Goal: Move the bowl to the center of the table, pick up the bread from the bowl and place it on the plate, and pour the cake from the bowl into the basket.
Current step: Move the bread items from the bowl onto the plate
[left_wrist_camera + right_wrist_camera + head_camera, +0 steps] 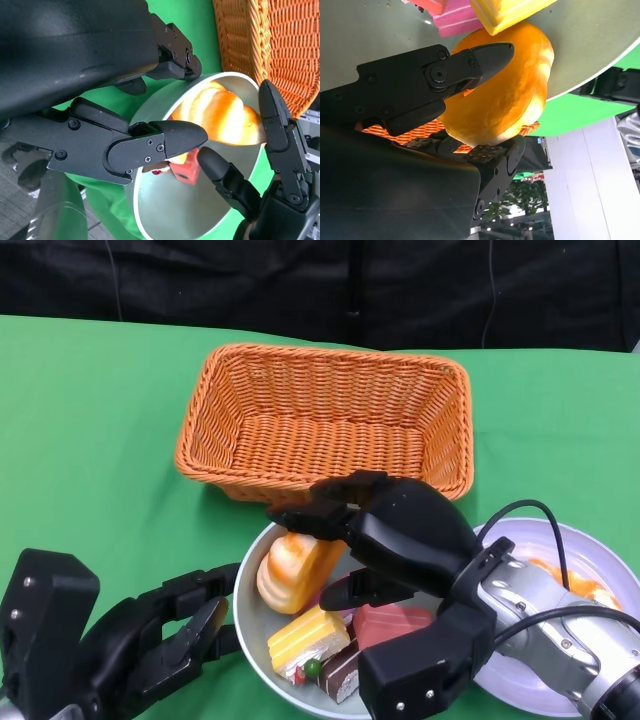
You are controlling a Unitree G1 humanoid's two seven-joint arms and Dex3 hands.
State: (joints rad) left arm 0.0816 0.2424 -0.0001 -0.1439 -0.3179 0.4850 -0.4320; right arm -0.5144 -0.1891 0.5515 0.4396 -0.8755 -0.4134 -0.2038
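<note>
A: Bread (293, 570) is in the bowl (252, 615), at the side nearest the basket (330, 420). Its long axis is tilted; one end leans on the bowl's wall and the other end points to the right hand's fingers.

B: And which hand is nearer to it?

A: The right hand (390, 540). It reaches over the bowl from the plate (560, 550) side, and its fingers (310, 512) are already at the bread. In the right wrist view 1 finger (470, 65) lies across one side of the bread (505, 85) and another finger (495, 160) is under the opposite side, so the hand can close around it across its short width. Whether it is a grip yet, and how firm, cannot be told.

B: What does the left hand do?

A: The left hand (170, 635) is at the bowl's rim on the other side. The left wrist view shows its fingers (165, 145) open at the rim (165, 100), so it does not hold the bowl.

B: So the coming move?

A: Probably to lift the bread and carry it toward the robot's right, to the plate just beside the bowl. The plate lies behind the right forearm, so the hand must draw back that way.
</note>
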